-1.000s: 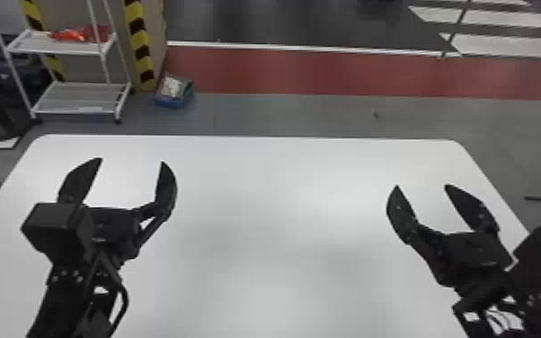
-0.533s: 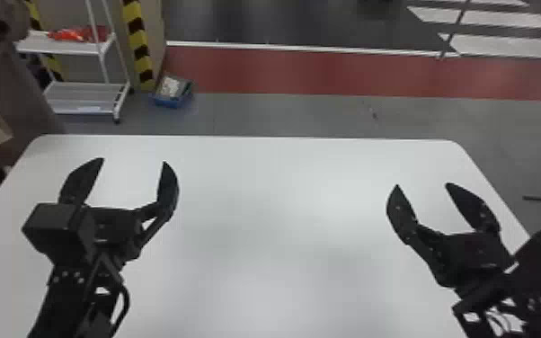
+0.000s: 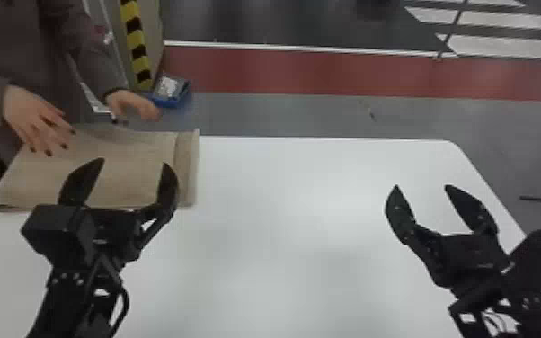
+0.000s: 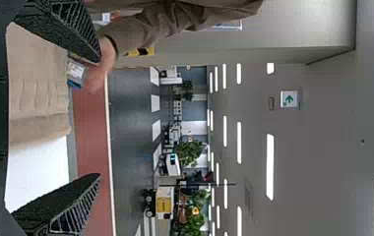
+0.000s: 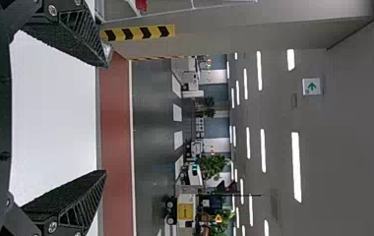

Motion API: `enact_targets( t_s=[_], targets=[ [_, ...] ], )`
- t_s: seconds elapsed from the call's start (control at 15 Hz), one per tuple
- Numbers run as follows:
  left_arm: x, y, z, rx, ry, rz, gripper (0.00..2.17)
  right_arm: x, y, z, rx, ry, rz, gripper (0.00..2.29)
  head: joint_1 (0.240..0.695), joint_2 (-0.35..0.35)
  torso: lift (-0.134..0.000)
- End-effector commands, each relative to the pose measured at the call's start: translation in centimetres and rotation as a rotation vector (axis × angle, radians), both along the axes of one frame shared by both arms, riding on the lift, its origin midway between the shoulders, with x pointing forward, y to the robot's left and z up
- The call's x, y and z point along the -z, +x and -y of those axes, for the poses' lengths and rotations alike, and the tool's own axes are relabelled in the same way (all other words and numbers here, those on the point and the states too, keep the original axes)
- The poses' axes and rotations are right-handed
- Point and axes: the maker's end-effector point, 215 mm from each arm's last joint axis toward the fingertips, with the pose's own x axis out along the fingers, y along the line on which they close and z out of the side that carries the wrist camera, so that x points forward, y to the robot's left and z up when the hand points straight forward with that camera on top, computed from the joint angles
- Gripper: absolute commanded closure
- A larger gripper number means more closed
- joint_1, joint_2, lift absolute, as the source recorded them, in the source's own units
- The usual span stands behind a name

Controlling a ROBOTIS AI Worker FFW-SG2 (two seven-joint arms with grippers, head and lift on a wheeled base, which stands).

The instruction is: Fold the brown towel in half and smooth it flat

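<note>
Brown towel [image 3: 126,146], a person's hand [image 3: 40,119] on it, lies beyond the open left hand [image 3: 134,162] — perhaps below its fingertips; right hand [image 3: 422,186] open — well apart.

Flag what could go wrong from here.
A person's hand is on the brown towel, close beyond the left gripper: moving that arm now might strike it. The towel lies at the far left of the table, so the right gripper may not reach it easily. Its right edge looks doubled; a grasp there could catch wrong layers.

Towel [image 3: 130,153] at table's [image 3: 310,197] far left, person's hand [image 3: 38,119] on it
</note>
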Motion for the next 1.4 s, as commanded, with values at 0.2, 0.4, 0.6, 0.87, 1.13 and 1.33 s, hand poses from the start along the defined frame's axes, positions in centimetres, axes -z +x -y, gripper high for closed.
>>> enact_targets(
  t_s=[0.2,0.4,0.6,0.87,1.13,1.33],
  targets=[
    [0.09,-0.01,0.05,0.0,-0.001,-0.002,0.04,0.13,0.09,0.03,0.0,-0.001,-0.003,0.11,0.695,-0.108,-0.117],
    [0.25,-0.01,0.03,-0.001,0.0,-0.003,0.04,0.18,0.04,0.04,0.001,0.0,-0.003,0.11,0.695,-0.108,-0.117],
    [0.35,-0.02,0.1,0.001,-0.001,-0.005,0.04,0.25,0.03,0.04,-0.001,-0.001,-0.003,0.11,0.695,-0.108,-0.117],
    [0.43,-0.14,0.21,0.0,-0.001,-0.007,0.04,0.2,-0.07,-0.06,-0.003,0.004,0.002,0.11,0.695,-0.11,-0.117],
    [0.34,-0.34,0.17,-0.002,0.002,-0.001,0.04,0.04,-0.24,-0.3,-0.006,0.005,0.009,0.11,0.695,-0.109,-0.117],
    [0.32,-0.4,0.18,-0.002,0.001,0.001,0.04,-0.21,-0.42,-0.46,-0.009,0.005,0.018,0.11,0.695,-0.107,-0.117]
  ],
)
